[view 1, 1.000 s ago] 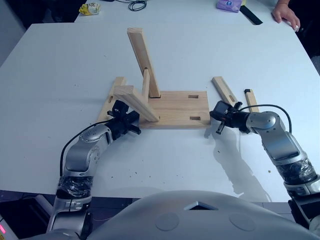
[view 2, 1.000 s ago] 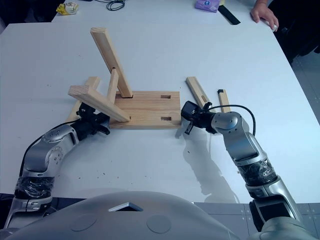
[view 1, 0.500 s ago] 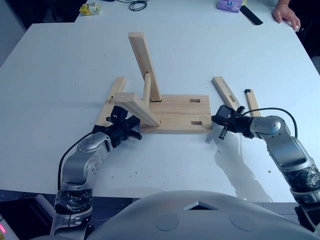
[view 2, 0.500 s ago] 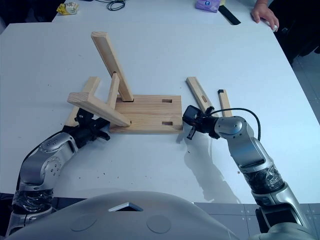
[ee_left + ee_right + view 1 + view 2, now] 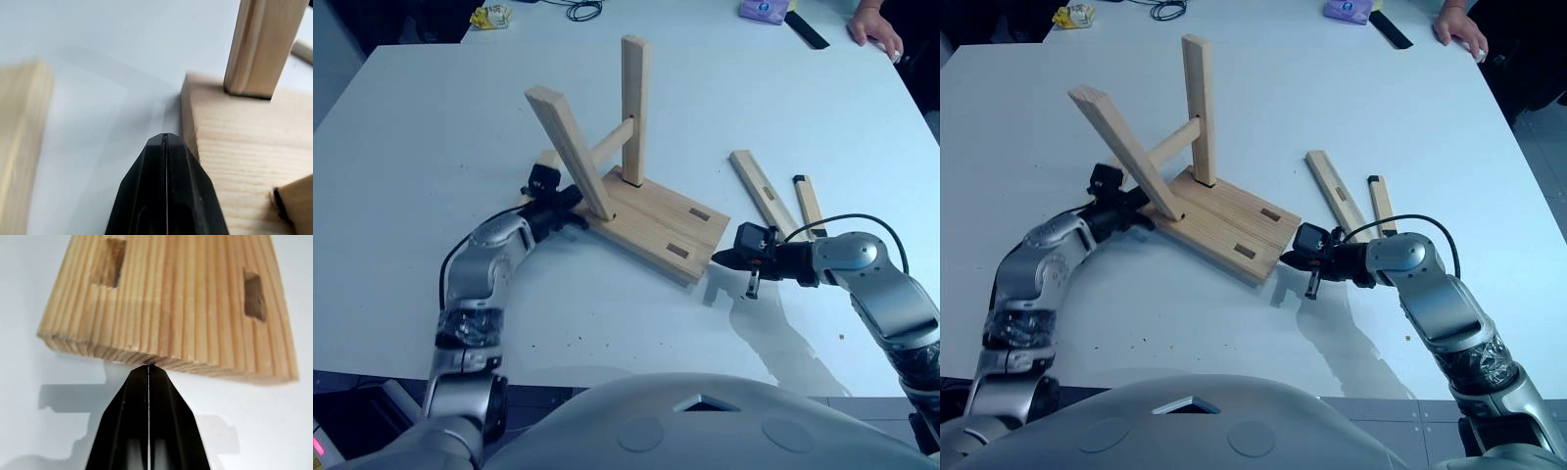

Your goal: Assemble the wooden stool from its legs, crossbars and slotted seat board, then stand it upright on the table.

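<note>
The slotted seat board (image 5: 651, 223) lies askew on the table, its near right end looking slightly raised. Two legs stand in it: one upright (image 5: 633, 108), one leaning left (image 5: 566, 147), joined by a crossbar (image 5: 609, 147). Two slots (image 5: 699, 214) are empty. My left gripper (image 5: 165, 138) is shut, its tip at the board's left corner (image 5: 188, 105). Also shut, my right gripper (image 5: 147, 368) has its tip against the lower edge of the board's right end (image 5: 166, 352). A loose leg (image 5: 759, 188) and a thin crossbar (image 5: 806, 201) lie to the right. Another wooden piece (image 5: 546, 160) lies behind the left gripper.
A person's hand (image 5: 873, 25) rests on the far right table edge. A purple packet (image 5: 763, 10), a black bar (image 5: 805, 28), a yellow item (image 5: 491, 15) and cables (image 5: 581, 9) lie along the far edge. Open tabletop stretches on the left and in front.
The board has swung round, its right end coming toward me, and the legs stand more upright. My left gripper moved farther away with the left end; my right gripper drew nearer.
</note>
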{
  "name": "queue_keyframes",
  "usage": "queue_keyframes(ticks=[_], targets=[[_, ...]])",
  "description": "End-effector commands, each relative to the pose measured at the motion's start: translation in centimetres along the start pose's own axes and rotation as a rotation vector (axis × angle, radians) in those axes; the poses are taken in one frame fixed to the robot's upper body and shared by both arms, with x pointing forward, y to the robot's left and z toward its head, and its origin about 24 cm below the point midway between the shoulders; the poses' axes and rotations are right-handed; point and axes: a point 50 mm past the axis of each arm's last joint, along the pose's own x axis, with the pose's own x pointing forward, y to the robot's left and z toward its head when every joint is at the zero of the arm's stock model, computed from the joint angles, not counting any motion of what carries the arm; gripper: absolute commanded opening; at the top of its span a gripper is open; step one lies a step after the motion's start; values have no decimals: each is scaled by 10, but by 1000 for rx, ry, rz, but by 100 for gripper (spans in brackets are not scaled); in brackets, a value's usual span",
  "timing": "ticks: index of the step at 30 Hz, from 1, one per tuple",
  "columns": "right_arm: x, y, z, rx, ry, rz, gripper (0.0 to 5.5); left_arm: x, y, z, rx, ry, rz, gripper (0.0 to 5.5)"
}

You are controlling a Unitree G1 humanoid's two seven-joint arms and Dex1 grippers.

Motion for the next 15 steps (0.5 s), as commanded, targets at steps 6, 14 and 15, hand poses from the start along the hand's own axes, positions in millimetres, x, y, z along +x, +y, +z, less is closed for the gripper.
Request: queue_keyframes(ticks=[6,14,15], targets=[[4,-1,34,-67,-153,38,2,26,-3,18,49,-13,-209,0],[-3,-13,32,-101,-128,4,2,-7,25,-2,15,-5,-43,0],[-4,-15,31,-113,-121,-1,2,-12,28,-3,11,-8,-16,0]])
